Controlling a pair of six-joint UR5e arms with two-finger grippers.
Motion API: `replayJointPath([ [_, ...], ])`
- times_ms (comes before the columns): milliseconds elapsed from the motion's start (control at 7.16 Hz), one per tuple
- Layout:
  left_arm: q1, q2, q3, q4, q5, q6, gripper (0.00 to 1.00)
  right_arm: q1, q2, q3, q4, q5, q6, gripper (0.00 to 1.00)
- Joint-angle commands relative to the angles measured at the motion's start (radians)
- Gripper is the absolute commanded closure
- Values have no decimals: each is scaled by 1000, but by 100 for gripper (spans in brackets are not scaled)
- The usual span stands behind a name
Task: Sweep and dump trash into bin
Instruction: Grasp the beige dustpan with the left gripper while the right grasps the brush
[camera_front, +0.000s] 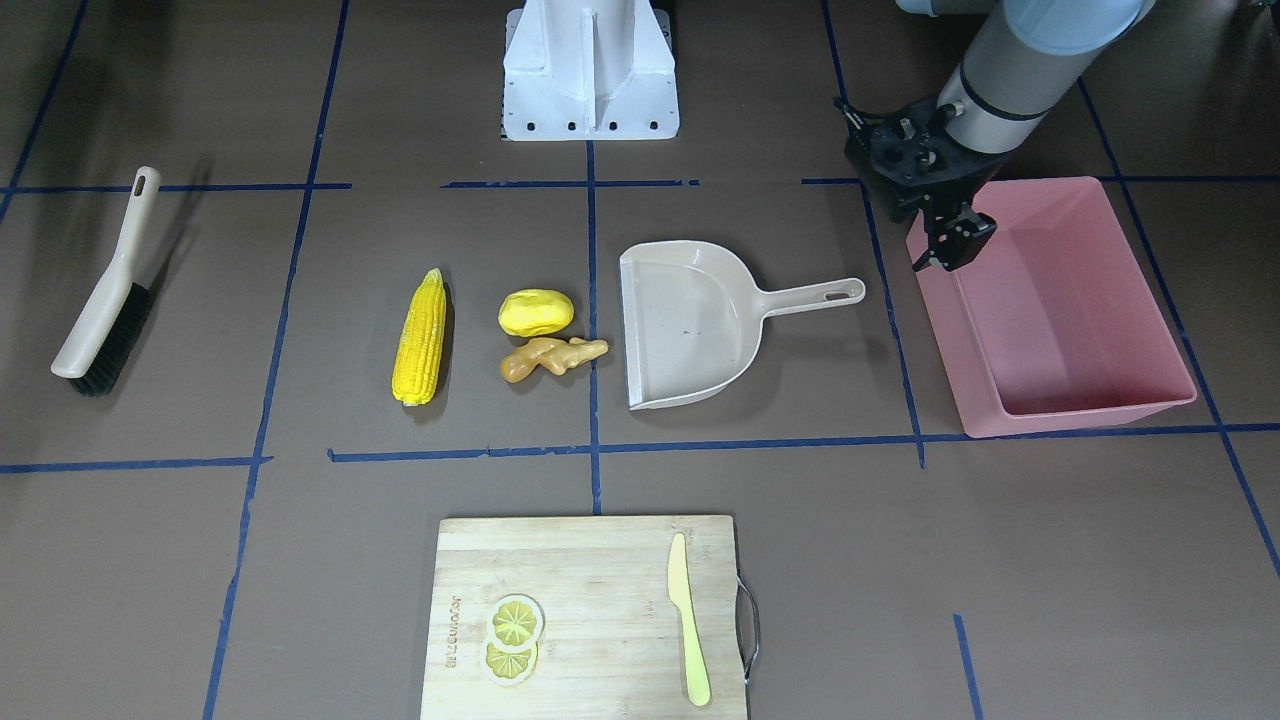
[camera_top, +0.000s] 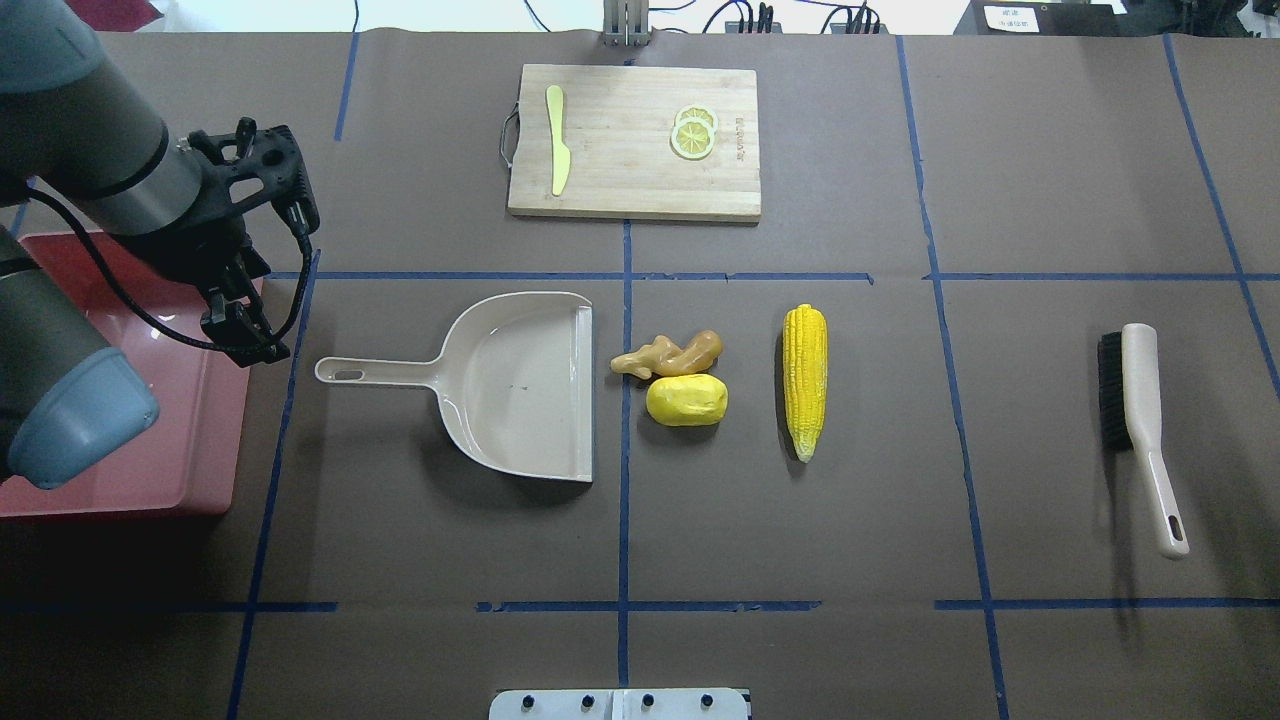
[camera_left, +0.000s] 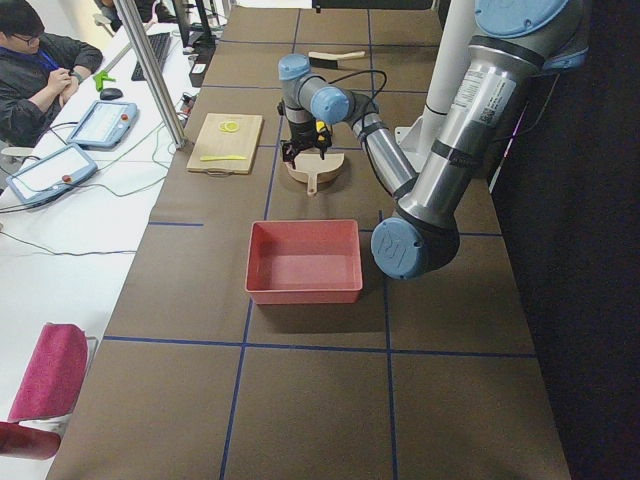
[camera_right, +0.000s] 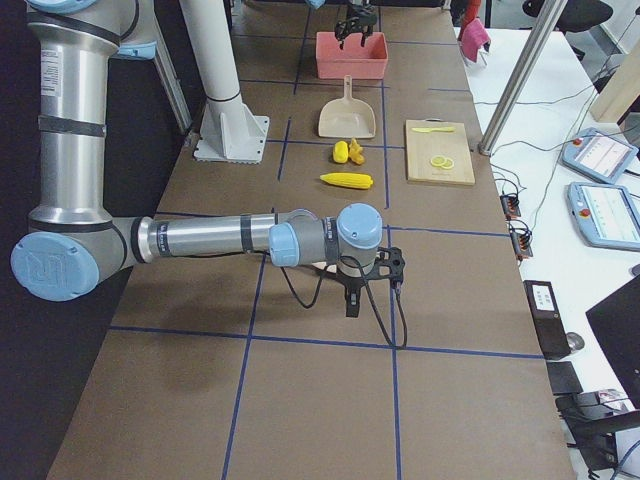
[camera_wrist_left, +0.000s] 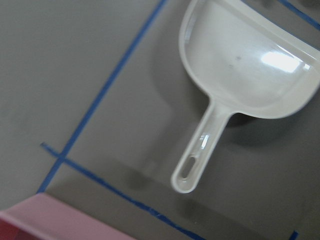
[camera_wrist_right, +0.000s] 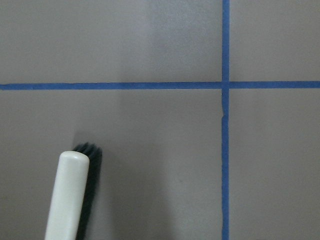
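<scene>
The trash lies mid-table: a long corn cob (camera_front: 420, 340), a smooth yellow lump (camera_front: 536, 312) and a tan ginger root (camera_front: 550, 357). They sit just off the open mouth of the beige dustpan (camera_front: 690, 325). The pink bin (camera_front: 1085, 410) stands beyond the dustpan's handle. My left gripper (camera_front: 952, 245) hangs over the bin's rim nearest the handle, empty, and looks open. It also shows in the overhead view (camera_top: 245, 335). My right gripper (camera_right: 350, 300) shows only in the exterior right view and at the top edge of the left one, above the brush end of the table. I cannot tell whether it is open.
A hand brush (camera_top: 1140, 420) lies at the table's right end; its handle (camera_wrist_right: 67, 200) shows in the right wrist view. A wooden cutting board (camera_top: 635, 140) with lemon slices (camera_top: 693, 132) and a pale knife (camera_top: 557, 140) sits at the far edge.
</scene>
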Motion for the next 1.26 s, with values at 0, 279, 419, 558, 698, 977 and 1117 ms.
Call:
replayJointPath([
  [0,22,-11,32,-61,103,74,0,-64,-14,121,33,2,256,0],
  [279,65,-20,115,-193,103,60,0,-144,-43,198,52,-12,386,0],
  [419,68,-31,132,-198,101,59,0,-198,-48,230,59,-24,494,1],
  [558,67,-32,130,-198,101,59,0,-276,-107,258,179,-49,624,1],
  [698,67,-37,129,-198,101,59,0,-396,-152,257,320,-143,782,1],
  [977,67,-38,132,-198,101,56,0,-525,-233,250,403,-222,811,1],
  [1117,67,-40,130,-198,101,51,0,-551,-255,232,474,-248,875,1],
])
